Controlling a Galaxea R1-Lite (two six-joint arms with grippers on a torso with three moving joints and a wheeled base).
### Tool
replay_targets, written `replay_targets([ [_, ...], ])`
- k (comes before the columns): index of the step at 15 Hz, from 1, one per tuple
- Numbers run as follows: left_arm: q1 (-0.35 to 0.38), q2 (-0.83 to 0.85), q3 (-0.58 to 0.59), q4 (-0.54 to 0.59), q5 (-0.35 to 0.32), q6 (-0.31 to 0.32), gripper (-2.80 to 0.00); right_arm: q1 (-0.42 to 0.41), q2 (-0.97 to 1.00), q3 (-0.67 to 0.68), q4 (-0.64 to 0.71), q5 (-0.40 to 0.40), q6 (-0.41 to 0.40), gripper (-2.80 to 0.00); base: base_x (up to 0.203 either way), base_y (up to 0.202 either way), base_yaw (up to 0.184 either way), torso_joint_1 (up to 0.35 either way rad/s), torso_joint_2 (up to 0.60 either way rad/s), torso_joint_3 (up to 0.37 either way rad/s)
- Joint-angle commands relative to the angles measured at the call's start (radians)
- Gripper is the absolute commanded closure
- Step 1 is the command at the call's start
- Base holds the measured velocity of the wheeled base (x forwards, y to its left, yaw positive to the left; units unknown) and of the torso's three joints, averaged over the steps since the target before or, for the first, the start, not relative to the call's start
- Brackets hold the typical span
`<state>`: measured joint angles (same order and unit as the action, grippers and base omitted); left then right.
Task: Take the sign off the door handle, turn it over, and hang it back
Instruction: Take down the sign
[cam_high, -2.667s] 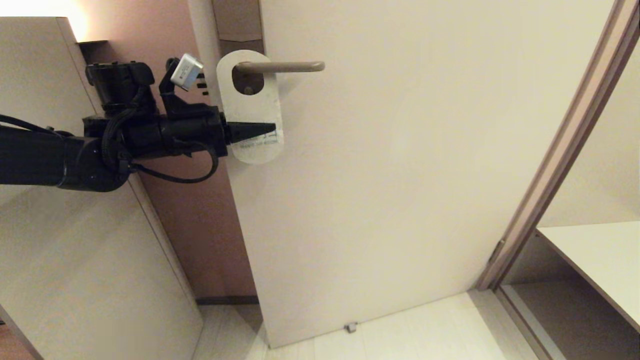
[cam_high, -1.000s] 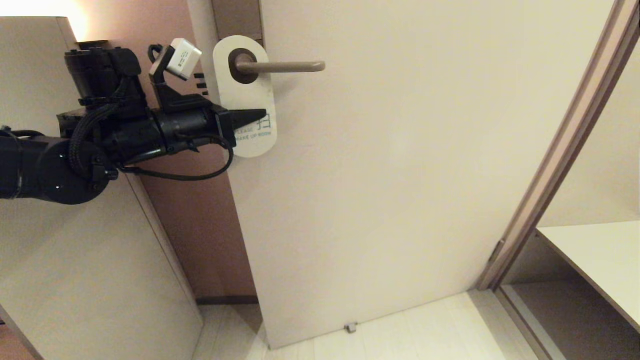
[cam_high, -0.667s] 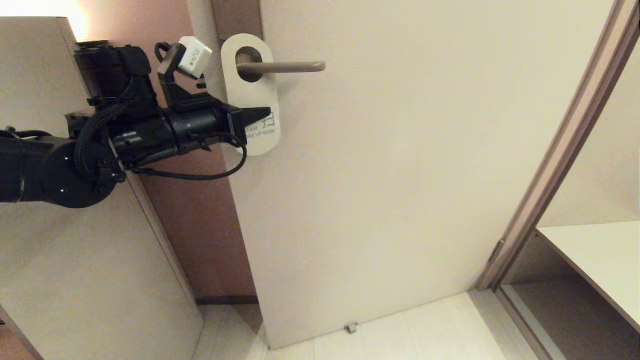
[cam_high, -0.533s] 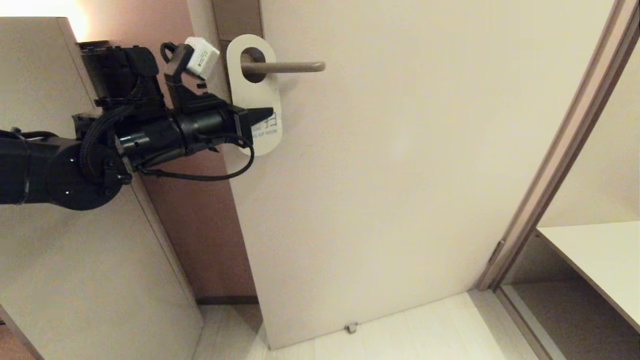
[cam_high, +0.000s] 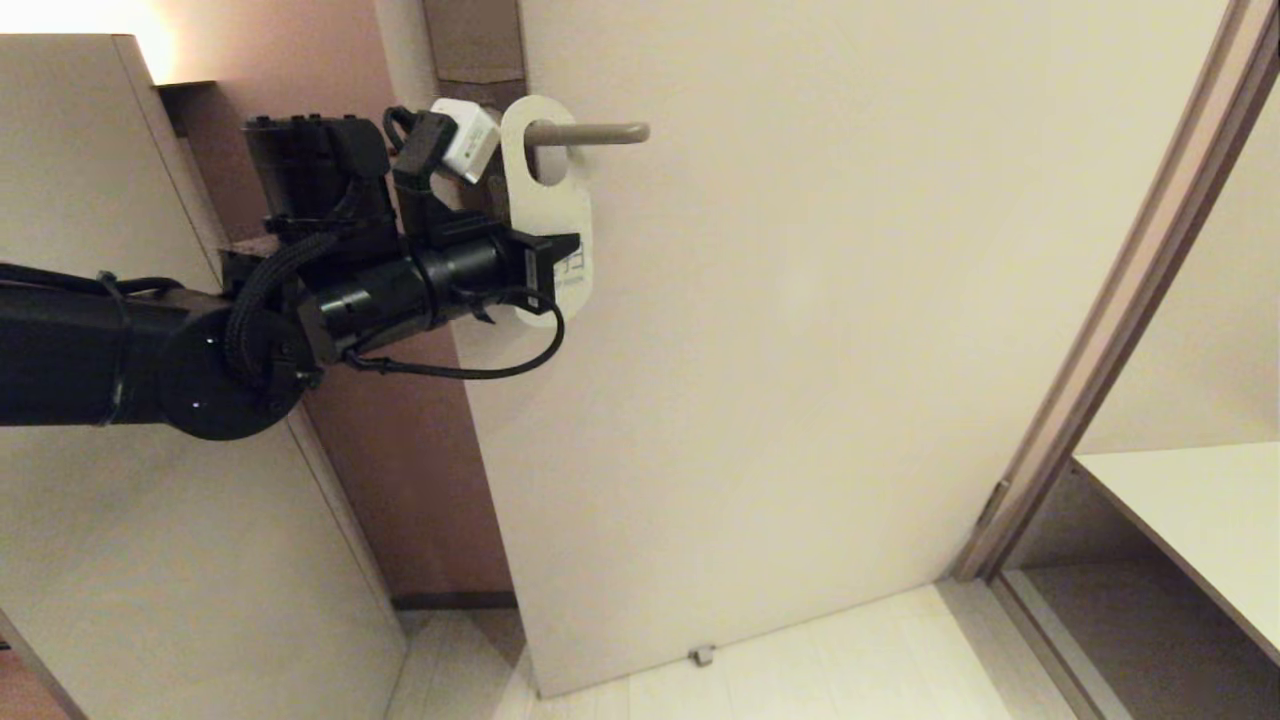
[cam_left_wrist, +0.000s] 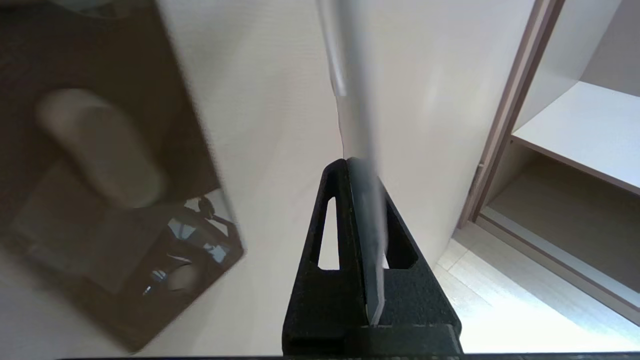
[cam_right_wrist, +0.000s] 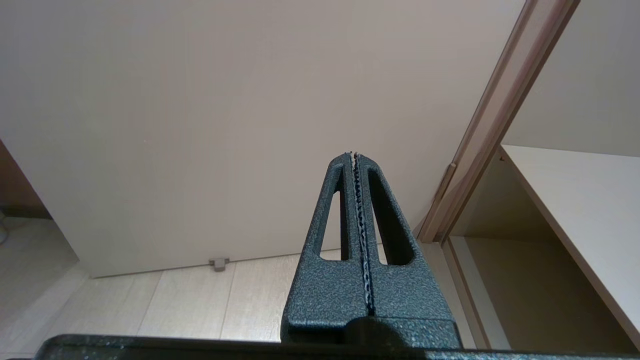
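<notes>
Left claw (cam_high: 560, 262) clamped on the lower part of the sign (cam_high: 548, 205), edge-on grip; in the left wrist view the card (cam_left_wrist: 357, 150) runs straight out from between the closed fingers (cam_left_wrist: 332, 260); sign's white face toward the camera, print partly hidden by the claw, unreadable here.

Change over the last second or so: sign and claw have slid right along the door handle (cam_high: 588, 132), away from the plate end at the left and toward the rounded free end; a second ago the oval hole sat close to the lever's root, now it sits about midway along the lever, the lever passing through it; the arm has swung further into view from the left; the card looks turned a little more edge-on than before. Camera has not shifted; door (cam_high: 850, 350) and frame hold the same places.

Reading: the take-off step is under way, the sign being drawn along the lever to slip off the free end; not yet clear of it; turning over and rehanging still to come. Risk, as I judge it: the hole's rim catching on the lever tip if the card tilts.

Right claw (cam_right_wrist: 356, 156) closed on nothing, parked low, pointing at the bottom of the door; not in the head view.

Count: one sign; one door handle; one door; two claws, one at work; one small door stop (cam_high: 702, 656) on the floor at the door's foot; one open shelf unit (cam_high: 1180, 520) at far right.
</notes>
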<state>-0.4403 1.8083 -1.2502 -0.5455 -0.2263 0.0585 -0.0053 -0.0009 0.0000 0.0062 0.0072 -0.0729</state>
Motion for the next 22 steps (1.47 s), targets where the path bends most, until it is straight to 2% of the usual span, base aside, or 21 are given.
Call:
replay_targets([
  [1,-0.020,0.019,-0.004,-0.004,0.014,0.000,0.00,0.001,0.001,0.000,0.000,0.000,-0.001,0.00,0.000,0.000,0.000,0.000,0.00,0.000],
  [5,-0.032,0.042,-0.020,-0.007,0.033,0.001,0.00,0.000,0.001,0.000,0.000,0.000,0.000,0.00,0.000,0.000,0.000,0.000,0.00,0.000],
  [8,-0.056,0.064,-0.074,-0.005,0.081,0.001,0.00,0.001,0.001,0.000,0.000,0.000,-0.001,0.00,0.000,0.000,0.000,0.000,0.00,0.000],
  [16,-0.072,0.075,-0.087,-0.002,0.106,0.011,0.00,0.000,0.001,0.000,0.000,0.000,0.000,0.00,0.000,0.000,0.000,0.000,0.00,0.000],
  [22,-0.091,0.094,-0.138,0.001,0.119,0.023,0.00,-0.001,0.001,0.000,0.000,0.000,0.000,0.00,0.000,0.000,0.000,0.000,0.00,0.000],
])
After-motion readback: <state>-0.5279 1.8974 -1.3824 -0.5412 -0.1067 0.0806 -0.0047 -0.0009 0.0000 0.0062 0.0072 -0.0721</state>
